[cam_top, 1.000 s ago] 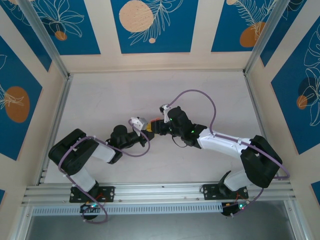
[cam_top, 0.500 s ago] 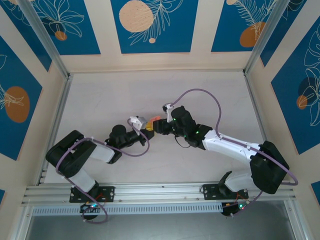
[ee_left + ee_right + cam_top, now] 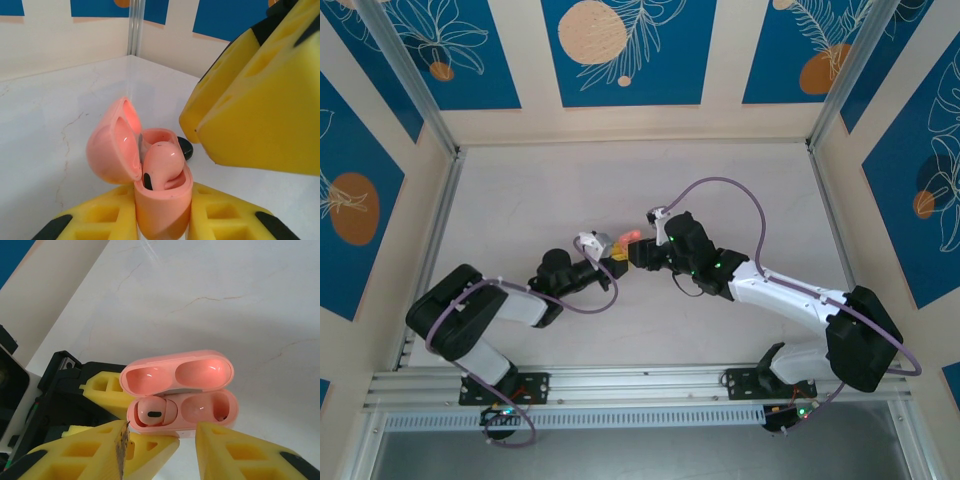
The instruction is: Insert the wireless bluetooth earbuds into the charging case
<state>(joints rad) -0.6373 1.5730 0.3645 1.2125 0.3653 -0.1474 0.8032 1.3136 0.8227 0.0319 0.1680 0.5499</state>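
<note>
- The left arm's fingers (image 3: 100, 222) pinch the lower body of a salmon-pink charging case (image 3: 162, 210) from both sides. They hold it upright, with its lid hinged open.
- A pink earbud (image 3: 152, 412) sits in one well of the case. The well beside it is empty.
- The right arm's fingers (image 3: 235, 450) hang just in front of the case, spread partway, with nothing between them and not touching it.
- A glossy black object (image 3: 186, 148) lies on the table (image 3: 60, 115) just behind the case. It is too hidden to tell what it is.
- The task looks about half done, with one bud in and one well waiting.
- The next move probably calls for the right fingers to fetch a second bud. They would then lower it stem-first into the empty well while the left fingers keep the case steady.
</note>
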